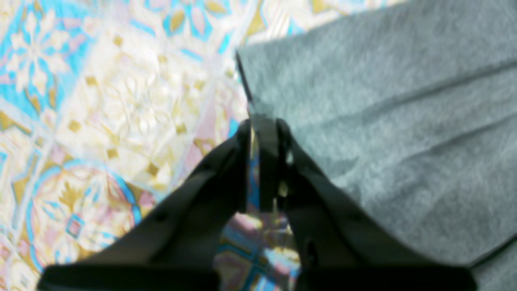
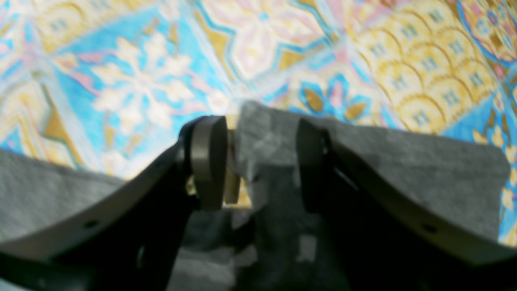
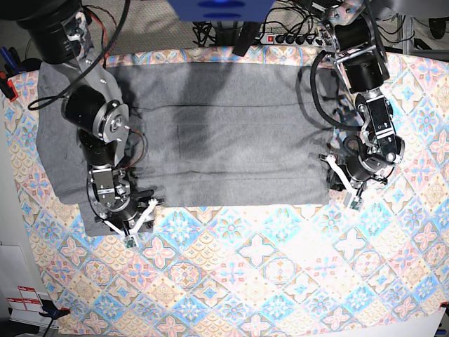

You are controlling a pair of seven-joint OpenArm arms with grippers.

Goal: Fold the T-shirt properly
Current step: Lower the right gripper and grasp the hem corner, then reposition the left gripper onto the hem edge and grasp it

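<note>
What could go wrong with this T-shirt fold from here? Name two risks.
1. The right gripper has its fingers apart around a T-shirt edge; closing badly could miss it or pinch the tablecloth too.
2. The left gripper pinches only a thin corner, which might slip when lifted, skewing the fold.

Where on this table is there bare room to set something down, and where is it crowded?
Free: the wide band of pastel diamond-patterned tablecloth in front of the heather-grey T-shirt, running to the near edge, plus a strip on the outer side of the left gripper. Crowded: the far half, covered by the shirt, with the right gripper at its other near corner and cables behind.
</note>
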